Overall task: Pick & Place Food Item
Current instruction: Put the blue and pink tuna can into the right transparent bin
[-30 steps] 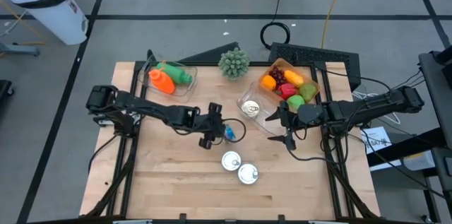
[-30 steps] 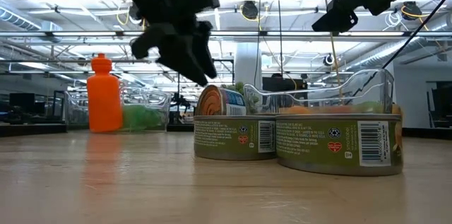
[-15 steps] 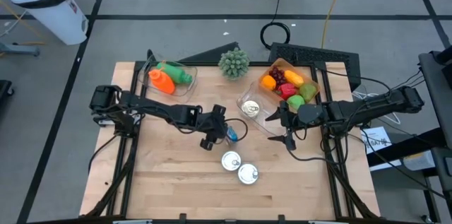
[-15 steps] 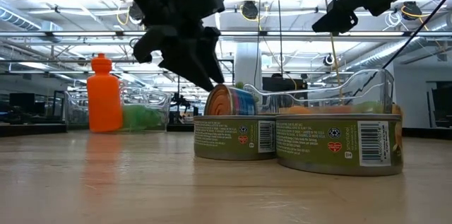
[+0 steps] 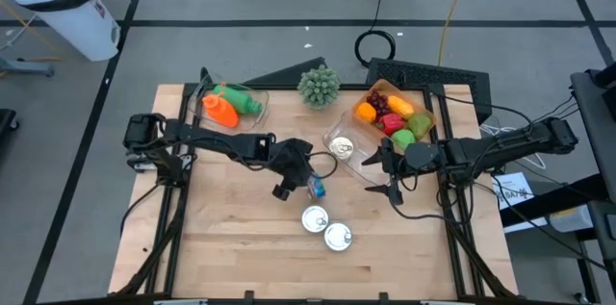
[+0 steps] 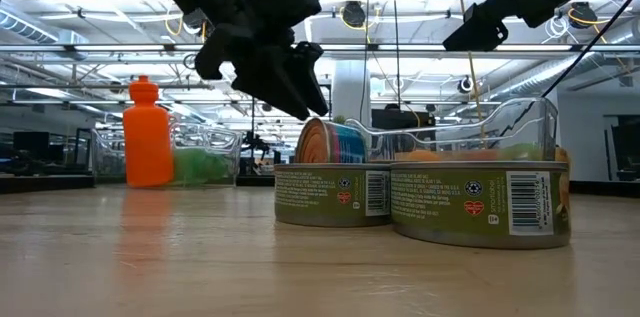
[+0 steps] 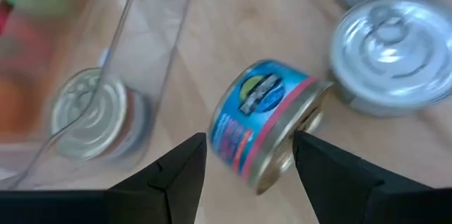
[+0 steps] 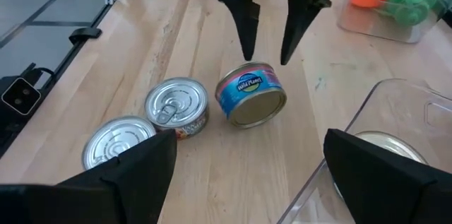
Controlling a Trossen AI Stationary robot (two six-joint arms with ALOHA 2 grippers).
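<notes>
A blue-labelled can (image 5: 315,187) lies tipped on its side on the wooden table, its wall and rim on the wood (image 8: 251,97). My left gripper (image 5: 295,182) hovers open just left of and above it; in the right wrist view its two fingers (image 8: 247,26) point down over the can without touching. In the left wrist view the can (image 7: 265,125) shows just past the fingertips. My right gripper (image 5: 383,178) waits open above the table beside the clear tub (image 5: 358,156).
Two upright green-labelled cans (image 5: 315,218) (image 5: 337,237) stand just near-side of the blue one. The clear tub holds another can (image 5: 340,147). A box of fruit (image 5: 395,117), a small plant (image 5: 319,86) and a tub with bottles (image 5: 231,108) line the far side.
My left gripper has moved a little toward the table's right, staying open. The blue can has shifted slightly to the right along the table, still on its side.
</notes>
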